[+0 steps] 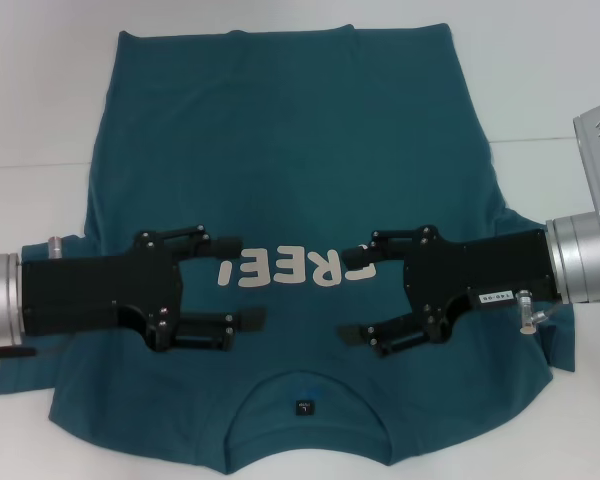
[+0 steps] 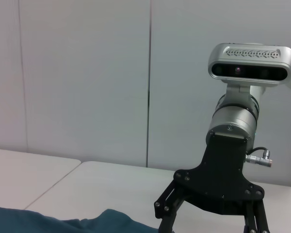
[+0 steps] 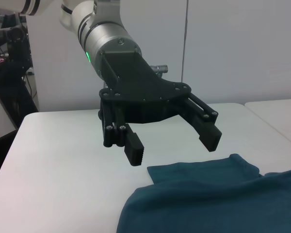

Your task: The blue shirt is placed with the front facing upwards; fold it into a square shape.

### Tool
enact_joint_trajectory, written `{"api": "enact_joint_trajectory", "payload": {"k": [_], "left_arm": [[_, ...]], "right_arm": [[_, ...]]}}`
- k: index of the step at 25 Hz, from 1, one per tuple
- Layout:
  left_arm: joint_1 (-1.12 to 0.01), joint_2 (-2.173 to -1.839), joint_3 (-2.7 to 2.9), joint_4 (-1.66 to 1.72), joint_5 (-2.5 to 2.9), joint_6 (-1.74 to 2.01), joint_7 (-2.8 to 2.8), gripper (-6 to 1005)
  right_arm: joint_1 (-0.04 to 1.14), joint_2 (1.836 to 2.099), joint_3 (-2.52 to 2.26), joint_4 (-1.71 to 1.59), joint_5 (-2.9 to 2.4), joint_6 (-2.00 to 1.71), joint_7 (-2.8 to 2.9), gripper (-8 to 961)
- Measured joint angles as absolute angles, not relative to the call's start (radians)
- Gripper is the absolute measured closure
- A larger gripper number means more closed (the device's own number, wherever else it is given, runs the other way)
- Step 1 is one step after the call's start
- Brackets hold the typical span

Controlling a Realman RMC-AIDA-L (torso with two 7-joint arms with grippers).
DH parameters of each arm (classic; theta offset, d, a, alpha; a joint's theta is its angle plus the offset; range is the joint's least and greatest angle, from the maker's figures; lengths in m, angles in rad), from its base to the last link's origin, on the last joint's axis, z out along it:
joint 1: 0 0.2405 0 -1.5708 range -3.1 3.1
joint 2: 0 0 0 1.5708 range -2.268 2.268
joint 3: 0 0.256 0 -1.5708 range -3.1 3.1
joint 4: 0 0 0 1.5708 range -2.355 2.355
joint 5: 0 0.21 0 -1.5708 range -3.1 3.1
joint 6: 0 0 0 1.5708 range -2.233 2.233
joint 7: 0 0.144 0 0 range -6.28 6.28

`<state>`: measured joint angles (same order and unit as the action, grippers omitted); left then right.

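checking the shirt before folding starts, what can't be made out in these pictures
- Head view: the right end effector covers the first letter of the print on the blue shirt.
- Head view: the neck label is too small to read.
- Left wrist view: the picture's edge cuts off the right end effector's fingertips.
- Right wrist view: the left end effector shows open above the shirt; only a shirt corner is visible.

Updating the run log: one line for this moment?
blue shirt: flat, unfolded | left gripper: open, above chest print | right gripper: open, above chest print | holding nothing
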<state>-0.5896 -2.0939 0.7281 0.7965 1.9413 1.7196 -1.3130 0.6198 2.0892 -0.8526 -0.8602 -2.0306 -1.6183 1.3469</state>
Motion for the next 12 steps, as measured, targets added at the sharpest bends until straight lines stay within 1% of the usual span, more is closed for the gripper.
{"api": "enact_joint_trajectory", "payload": {"k": [7, 12], "left_arm": [[-0.589, -2.094, 0.724, 0.792, 1.940, 1.713, -1.314, 123], [-0.589, -2.094, 0.724, 0.789, 1.941, 1.702, -1.314, 124]], "right_arm": [[0.620, 2.088, -0.853, -0.861, -2.030, -1.608, 1.347, 25], [0.617, 2.086, -0.843, -0.869, -2.029, -1.520, 1.393, 25]]}}
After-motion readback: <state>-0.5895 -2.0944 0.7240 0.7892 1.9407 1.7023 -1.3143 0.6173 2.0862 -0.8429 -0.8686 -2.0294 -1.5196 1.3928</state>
